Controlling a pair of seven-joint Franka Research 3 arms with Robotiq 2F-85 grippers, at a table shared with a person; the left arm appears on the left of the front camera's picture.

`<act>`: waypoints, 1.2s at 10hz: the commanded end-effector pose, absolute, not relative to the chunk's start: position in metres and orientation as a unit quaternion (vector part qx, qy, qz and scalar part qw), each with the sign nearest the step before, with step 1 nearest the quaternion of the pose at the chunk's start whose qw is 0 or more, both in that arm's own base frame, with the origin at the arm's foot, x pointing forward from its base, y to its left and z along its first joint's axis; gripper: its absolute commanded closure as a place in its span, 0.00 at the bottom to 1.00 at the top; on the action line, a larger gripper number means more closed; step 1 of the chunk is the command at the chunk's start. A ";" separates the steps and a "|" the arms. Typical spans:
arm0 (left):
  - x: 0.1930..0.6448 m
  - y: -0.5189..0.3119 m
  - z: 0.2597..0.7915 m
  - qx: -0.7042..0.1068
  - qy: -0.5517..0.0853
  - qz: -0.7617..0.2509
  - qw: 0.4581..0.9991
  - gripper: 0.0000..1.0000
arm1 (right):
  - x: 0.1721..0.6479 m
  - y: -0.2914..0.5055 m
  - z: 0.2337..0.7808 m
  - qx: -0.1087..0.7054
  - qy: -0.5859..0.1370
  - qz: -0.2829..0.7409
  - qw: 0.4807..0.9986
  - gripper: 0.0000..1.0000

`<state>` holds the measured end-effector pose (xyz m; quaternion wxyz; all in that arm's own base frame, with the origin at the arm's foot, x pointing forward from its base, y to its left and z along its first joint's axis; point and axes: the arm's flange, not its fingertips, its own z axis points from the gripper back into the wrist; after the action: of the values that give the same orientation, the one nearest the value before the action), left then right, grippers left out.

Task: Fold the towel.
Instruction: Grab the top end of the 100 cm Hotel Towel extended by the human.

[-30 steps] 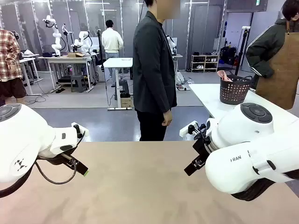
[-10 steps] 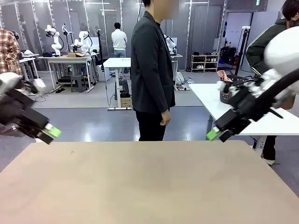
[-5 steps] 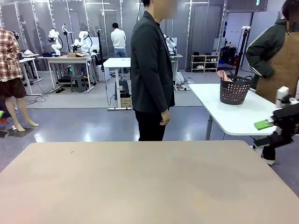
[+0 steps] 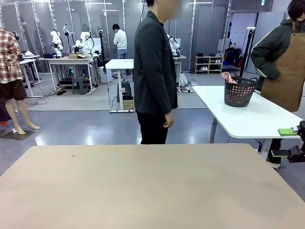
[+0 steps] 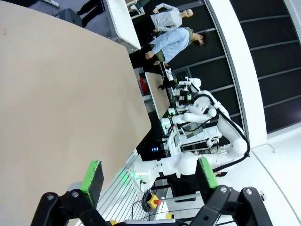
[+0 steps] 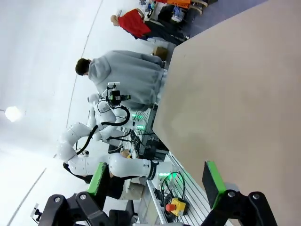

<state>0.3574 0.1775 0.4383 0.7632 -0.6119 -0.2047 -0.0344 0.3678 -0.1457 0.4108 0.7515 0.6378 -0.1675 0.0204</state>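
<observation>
Left gripper point(image 5: 149, 175) and right gripper point(image 4: 282, 142) stand with jaws wide apart, holding nothing, at the table point(image 4: 143, 191) edges. Towel point(image 4: 229, 77) lies in the dark basket point(image 4: 239, 95) beyond.

Glossy grey floor point(image 4: 86, 126), white side table point(image 4: 248, 119), dark panelled back wall point(image 4: 19, 21)

Tan table point(image 4: 143, 191); basket point(image 4: 239, 94) on white table point(image 4: 248, 120)

Right gripper point(image 4: 287, 142) is chopped off by the frame edge at 3 o'clock, just the fingers poke in. Towel point(image 4: 229, 77) is mostly buried in the basket point(image 4: 238, 93) around 2 o'clock, too small to make out texture.
</observation>
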 end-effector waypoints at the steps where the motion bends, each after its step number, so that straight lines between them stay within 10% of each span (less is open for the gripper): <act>1: 0.367 0.187 0.446 -0.616 -0.228 -0.028 0.753 0.00 | 0.373 -0.139 0.409 0.648 -0.182 0.017 0.740 0.00; 12: 0.364 0.183 0.440 -0.609 -0.215 -0.023 0.763 0.00 | 0.370 -0.144 0.408 0.642 -0.173 0.010 0.747 0.00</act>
<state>0.3637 0.1826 0.4400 0.7634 -0.6087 -0.2148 -0.0225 0.3705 -0.1436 0.4079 0.7471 0.6419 -0.1727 0.0098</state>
